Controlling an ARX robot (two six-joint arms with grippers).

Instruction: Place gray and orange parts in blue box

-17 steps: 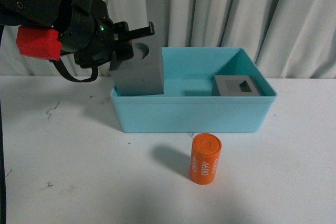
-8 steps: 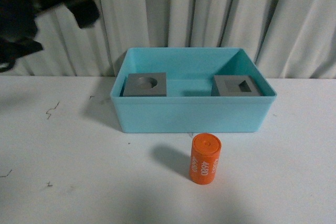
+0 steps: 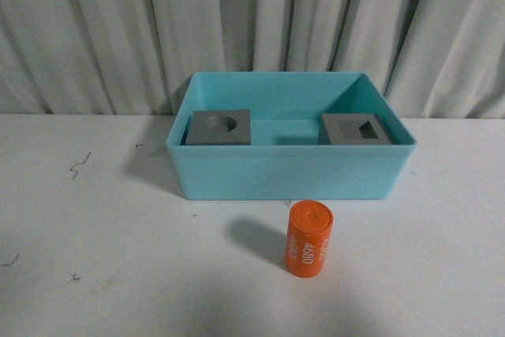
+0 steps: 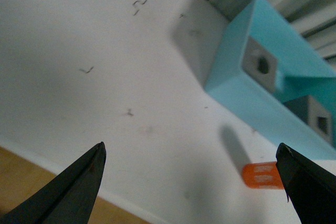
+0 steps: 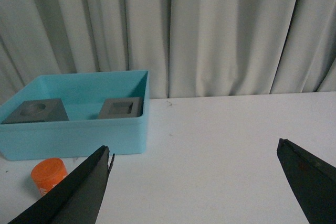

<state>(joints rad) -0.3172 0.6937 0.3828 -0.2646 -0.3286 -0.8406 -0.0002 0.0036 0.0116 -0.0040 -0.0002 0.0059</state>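
Two gray cubes sit inside the blue box (image 3: 292, 171): the cube with a round recess (image 3: 219, 126) at the left end and the cube with a rectangular recess (image 3: 357, 129) at the right end, well apart, each close to the near wall. The orange cylinder (image 3: 308, 239) stands upright on the white table (image 3: 118, 266), outside the box, near its front wall but not touching it, a little right of the middle; white digits run along its side. The left gripper (image 4: 190, 150) hangs above the table with its jaws spread wide and nothing between them. The right gripper (image 5: 194, 148) is likewise wide open and empty. Neither gripper appears in the front view. Small dark scuff marks (image 3: 80, 166) dot the table left of the box. A pale pleated curtain (image 3: 260, 21) closes the far side.
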